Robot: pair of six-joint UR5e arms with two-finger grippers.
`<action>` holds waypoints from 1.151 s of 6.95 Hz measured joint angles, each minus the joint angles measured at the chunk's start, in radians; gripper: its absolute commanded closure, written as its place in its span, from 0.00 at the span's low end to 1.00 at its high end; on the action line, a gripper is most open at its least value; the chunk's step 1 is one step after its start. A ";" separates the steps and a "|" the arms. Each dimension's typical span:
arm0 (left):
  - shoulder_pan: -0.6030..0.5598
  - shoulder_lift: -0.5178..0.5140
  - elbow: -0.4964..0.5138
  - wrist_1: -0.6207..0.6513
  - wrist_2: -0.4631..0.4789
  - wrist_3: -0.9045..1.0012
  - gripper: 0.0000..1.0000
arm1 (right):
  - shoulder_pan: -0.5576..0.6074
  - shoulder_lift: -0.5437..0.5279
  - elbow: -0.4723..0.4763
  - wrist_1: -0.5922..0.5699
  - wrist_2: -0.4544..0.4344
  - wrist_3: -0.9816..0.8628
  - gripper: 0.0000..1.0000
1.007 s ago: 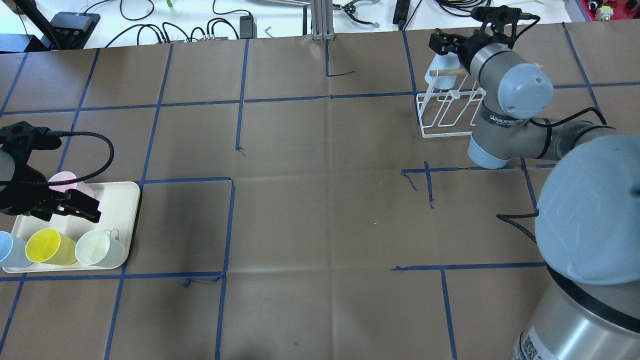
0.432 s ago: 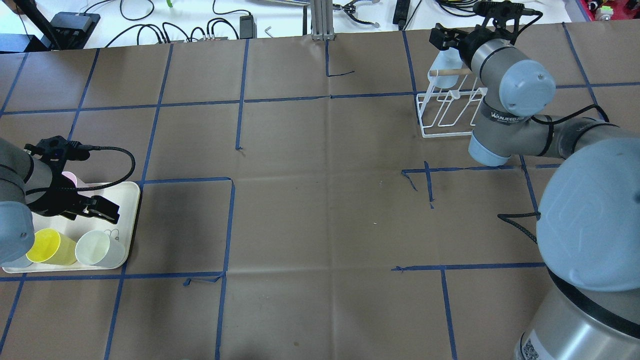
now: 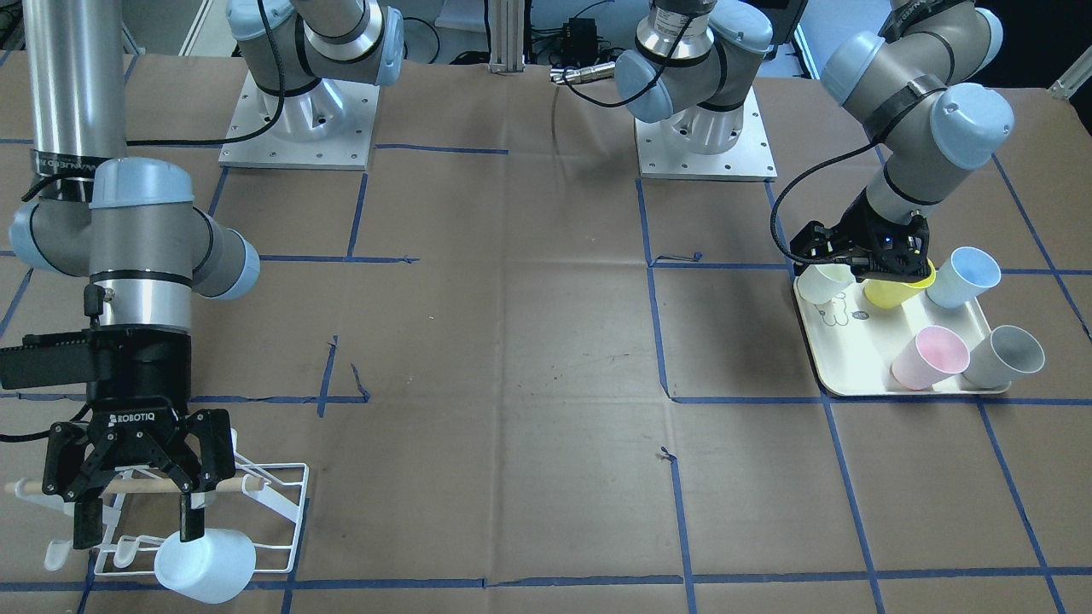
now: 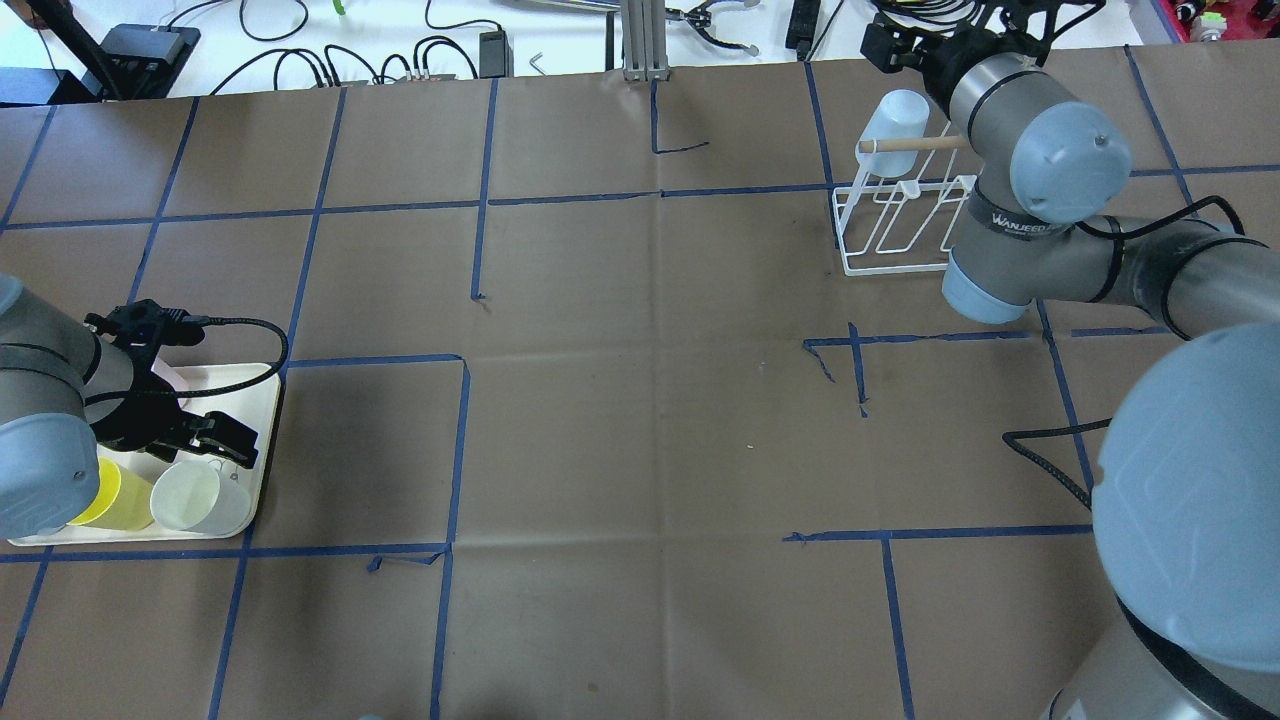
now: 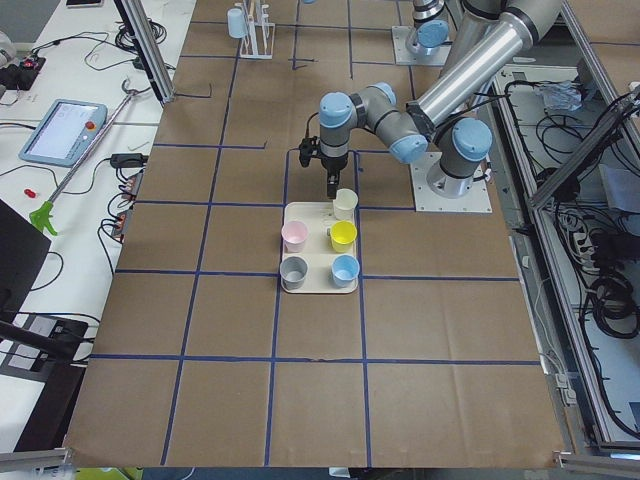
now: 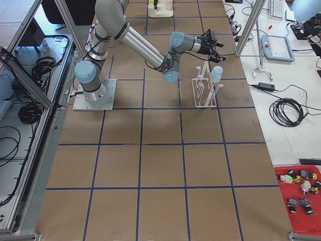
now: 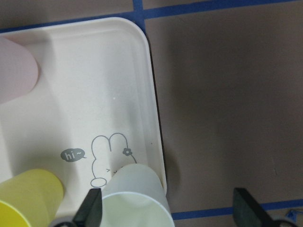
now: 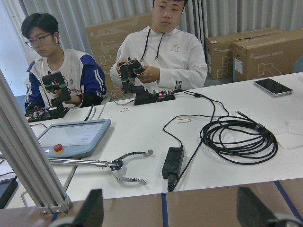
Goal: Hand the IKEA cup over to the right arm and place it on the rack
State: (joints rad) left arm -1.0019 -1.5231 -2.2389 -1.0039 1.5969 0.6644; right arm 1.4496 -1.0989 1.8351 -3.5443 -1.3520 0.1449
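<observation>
A pale blue IKEA cup [image 3: 205, 563] hangs tilted on a prong at the end of the white wire rack [image 3: 281, 512], also seen from overhead as the cup [image 4: 893, 120] on the rack [image 4: 890, 240]. The right arm's gripper [image 3: 136, 524] stands open just above the rack and clear of the cup; its wrist view shows nothing between the fingertips. The left gripper [image 3: 857, 271] hovers open low over the cream tray [image 3: 853, 375], with a whitish-green cup [image 7: 137, 198] between its spread fingers and close to one of them.
The tray also holds a yellow cup [image 3: 896, 292], a blue cup [image 3: 964, 277], a pink cup [image 3: 926, 358] and a grey cup [image 3: 1007, 356]. Two people sit beyond the far table edge [image 8: 156, 52], where cables and a tablet lie.
The right gripper has drawn back from the pale blue cup, which stays on the rack. The left gripper has come down to the whitish-green cup.
</observation>
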 measured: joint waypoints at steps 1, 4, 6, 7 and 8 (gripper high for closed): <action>0.021 -0.001 -0.019 -0.002 0.005 0.000 0.04 | 0.023 -0.043 0.024 0.000 0.001 0.068 0.00; 0.041 0.006 -0.069 -0.001 0.017 -0.002 0.28 | 0.079 -0.191 0.152 0.000 0.084 0.331 0.00; 0.041 0.008 -0.066 0.002 0.018 -0.002 0.82 | 0.113 -0.282 0.222 0.000 0.168 0.527 0.00; 0.041 0.008 -0.064 0.002 0.019 -0.002 1.00 | 0.142 -0.316 0.260 -0.001 0.183 0.656 0.00; 0.041 0.008 -0.063 0.003 0.019 -0.003 1.00 | 0.173 -0.340 0.297 -0.005 0.186 0.784 0.00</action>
State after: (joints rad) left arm -0.9609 -1.5155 -2.3017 -1.0010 1.6163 0.6616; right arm 1.6231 -1.4389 2.1325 -3.5493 -1.1657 0.9293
